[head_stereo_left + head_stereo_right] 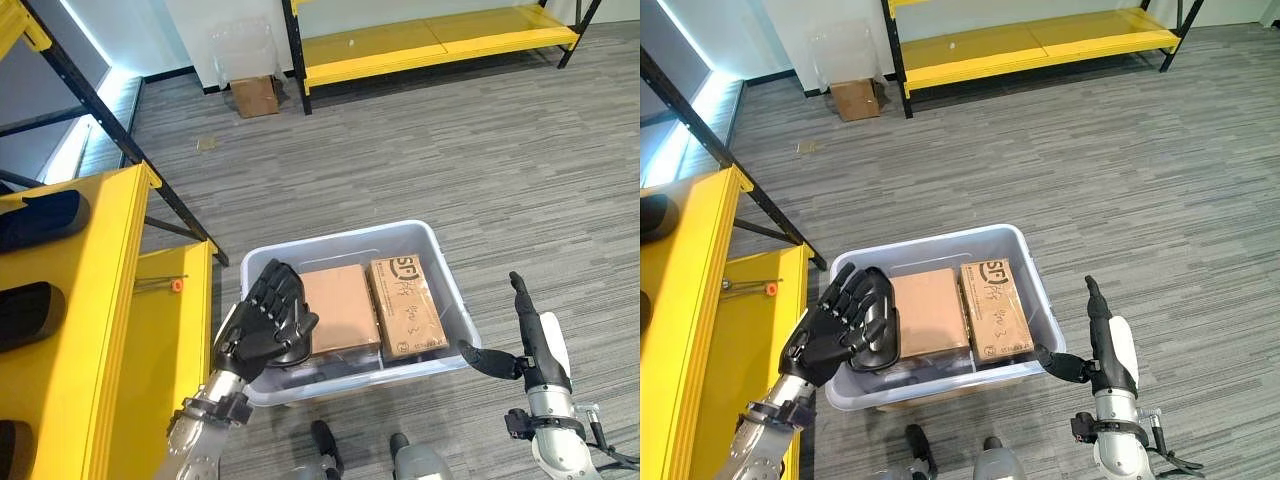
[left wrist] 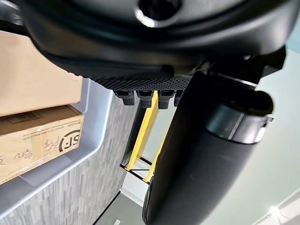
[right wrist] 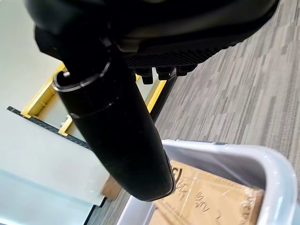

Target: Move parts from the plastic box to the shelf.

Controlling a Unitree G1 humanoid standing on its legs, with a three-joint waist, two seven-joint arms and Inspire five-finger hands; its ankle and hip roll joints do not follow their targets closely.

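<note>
A pale grey plastic box [image 1: 441, 252] stands on the carpet in front of me. Inside lie a plain cardboard box [image 1: 340, 303] and a printed one [image 1: 406, 304], and something black [image 1: 297, 353] sits at the near left corner. My left hand [image 1: 268, 312] hovers over the box's left side, open, its back to the left and its fingers straight. My right hand [image 1: 528, 340] stands open just outside the box's right wall, thumb pointing at the rim [image 3: 262, 161]. The yellow shelf [image 1: 110, 290] rises at the left with black parts [image 1: 38, 220] lying on it.
A small orange-tipped item [image 1: 177, 285] lies on the shelf's lower board. At the back stand a second yellow rack [image 1: 440, 40], a small cardboard box [image 1: 255, 96] and a clear container [image 1: 245, 48]. Striped grey carpet spreads to the right.
</note>
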